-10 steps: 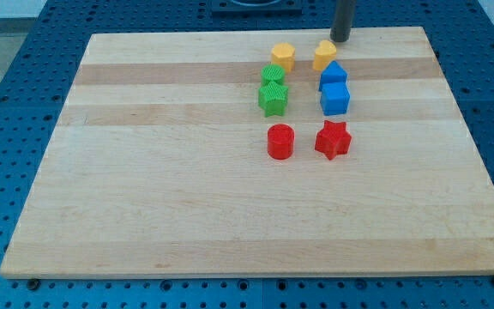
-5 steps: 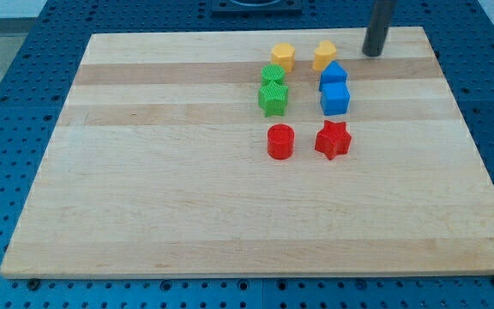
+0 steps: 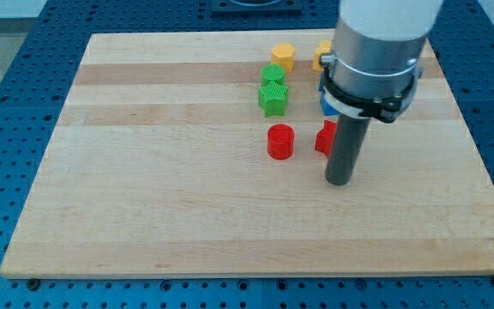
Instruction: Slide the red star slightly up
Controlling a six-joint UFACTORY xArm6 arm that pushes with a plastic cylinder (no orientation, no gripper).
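Observation:
The red star (image 3: 322,139) lies right of the board's middle; only its left edge shows, the rest is hidden behind my rod. My tip (image 3: 340,179) rests on the board just below the star, slightly to its right. A red cylinder (image 3: 280,142) stands to the star's left. The arm's large grey body covers the area above the star.
A green star-like block (image 3: 274,99) and another green block (image 3: 273,75) stand above the red cylinder. A yellow block (image 3: 283,57) is above them. A second yellow block (image 3: 322,57) and a blue block (image 3: 324,106) are mostly hidden by the arm. Wooden board (image 3: 144,172).
My tip has moved from the board's top right edge down to just below the red star. The arm now hides the blue blocks and most of the star. No block has moved.

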